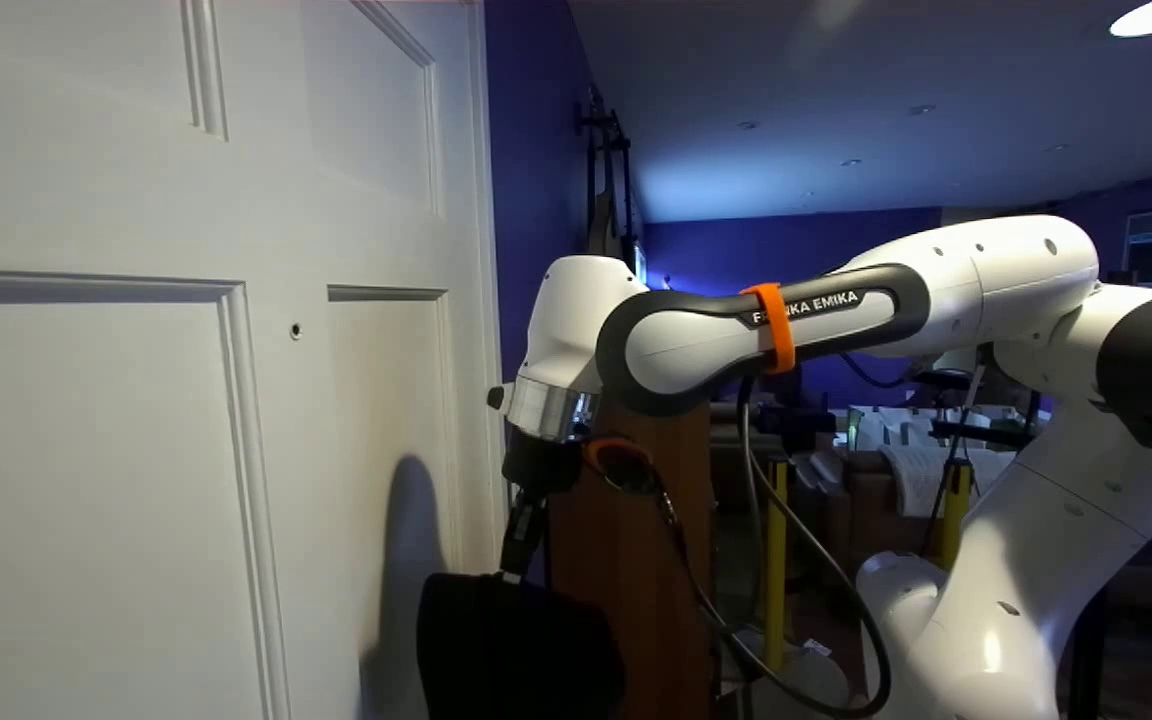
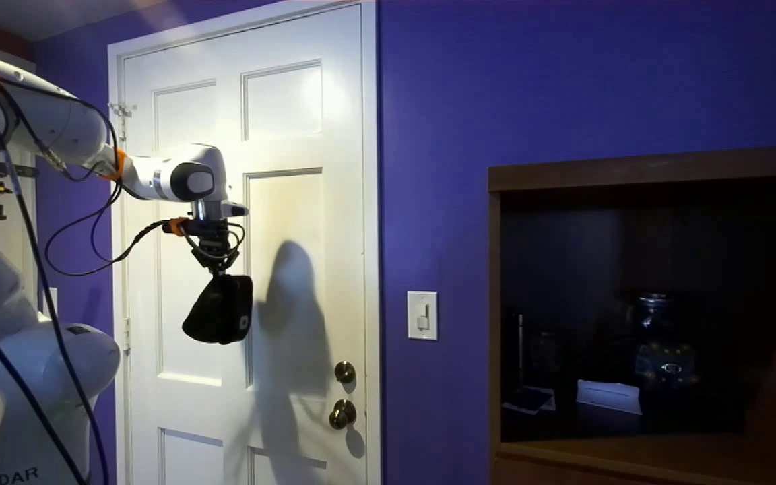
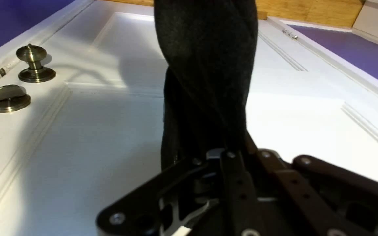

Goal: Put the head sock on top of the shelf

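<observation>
The head sock is a floppy black cloth piece that hangs in the air from my gripper. It shows in both exterior views (image 1: 521, 650) (image 2: 219, 313) and in the wrist view (image 3: 208, 55). My gripper (image 1: 513, 572) (image 2: 217, 271) (image 3: 238, 144) points down and is shut on the upper edge of the cloth, which hides the fingertips. The dark brown wooden shelf (image 2: 651, 167) stands right of the door in an exterior view, well apart from the gripper. Its side panel (image 1: 636, 560) shows behind the arm. The top surface is not visible; only its front edge shows.
The white panelled door (image 2: 280, 155) is close to the gripper and sock, with brass knobs (image 3: 33, 62) on it. A light switch (image 2: 422, 315) is on the purple wall between door and shelf. Cables (image 1: 836, 580) hang in loops from the arm. A jar (image 2: 664, 364) stands inside the shelf.
</observation>
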You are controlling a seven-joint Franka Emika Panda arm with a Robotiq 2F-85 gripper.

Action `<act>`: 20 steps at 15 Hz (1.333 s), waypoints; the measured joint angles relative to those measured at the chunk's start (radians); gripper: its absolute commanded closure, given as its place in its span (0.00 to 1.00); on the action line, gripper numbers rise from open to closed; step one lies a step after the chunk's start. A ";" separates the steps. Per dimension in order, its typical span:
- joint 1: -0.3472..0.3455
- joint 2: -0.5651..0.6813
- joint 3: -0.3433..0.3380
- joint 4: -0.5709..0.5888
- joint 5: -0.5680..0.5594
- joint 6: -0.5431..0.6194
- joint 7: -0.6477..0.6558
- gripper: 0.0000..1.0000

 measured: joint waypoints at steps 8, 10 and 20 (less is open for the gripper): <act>-0.010 0.002 0.000 -0.002 -0.004 0.002 0.010 0.99; -0.043 0.000 -0.001 -0.001 -0.021 0.006 0.036 0.99; -0.311 -0.094 -0.091 0.043 -0.211 0.015 0.165 0.95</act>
